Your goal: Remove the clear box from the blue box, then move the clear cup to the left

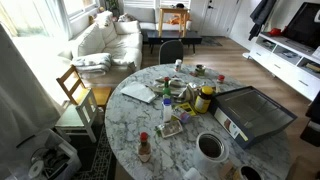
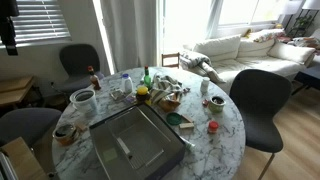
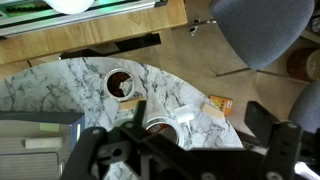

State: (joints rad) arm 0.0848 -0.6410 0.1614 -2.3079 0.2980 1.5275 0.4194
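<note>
Counting left to right across the table in an exterior view: one clear cup near the left edge, and one red-capped bottle just behind it. Then comes one blue box in the middle, taking up most of the front. One clear box is lying flat inside the blue box, on its dark floor, so it's not out yet. Past that there's one yellow-lidded jar in the clutter behind the box, and one small red lid toward the right. I count three dark chairs around the table.

Labels are way too small and blurry to read, sorry.

The arm shows in the wrist view and at the left edge of an exterior view. The gripper hangs high over the marble table, looking down, with its jaws spread wide and nothing between them.
</note>
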